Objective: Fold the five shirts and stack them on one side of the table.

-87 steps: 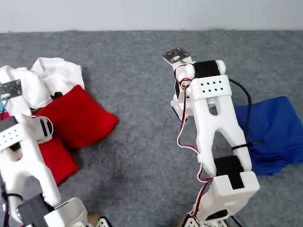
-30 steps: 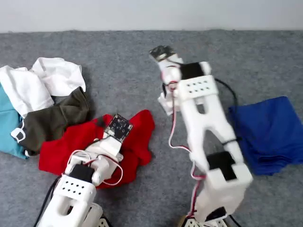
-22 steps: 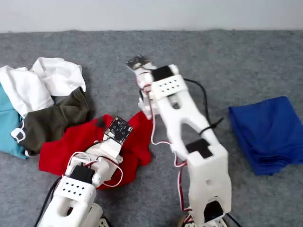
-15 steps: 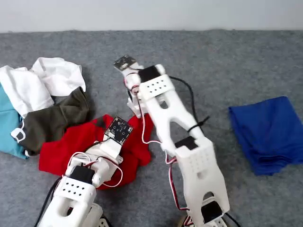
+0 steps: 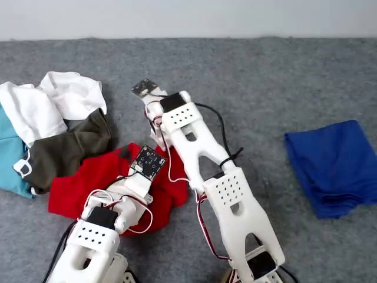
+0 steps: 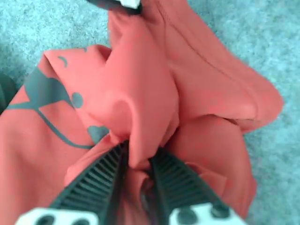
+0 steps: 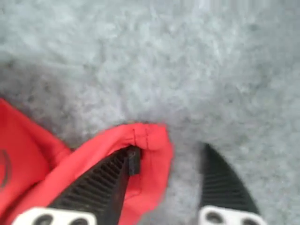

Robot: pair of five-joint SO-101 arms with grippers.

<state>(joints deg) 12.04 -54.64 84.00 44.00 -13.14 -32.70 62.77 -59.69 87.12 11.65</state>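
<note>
Arms hide part of the red shirt (image 5: 73,188), crumpled on the desk (image 5: 265,88) beside a dark shirt (image 5: 65,150). Left pincer (image 6: 139,150) pinches a bunched fold; right pincer (image 7: 169,152) gapes wide, one finger at the hem.

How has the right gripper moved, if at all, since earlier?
Yes. The right gripper swung left, away from the blue shirt, to the red shirt.

Left end effector (image 6: 138,157) clamped tight, right end effector (image 7: 171,155) spread apart
</note>
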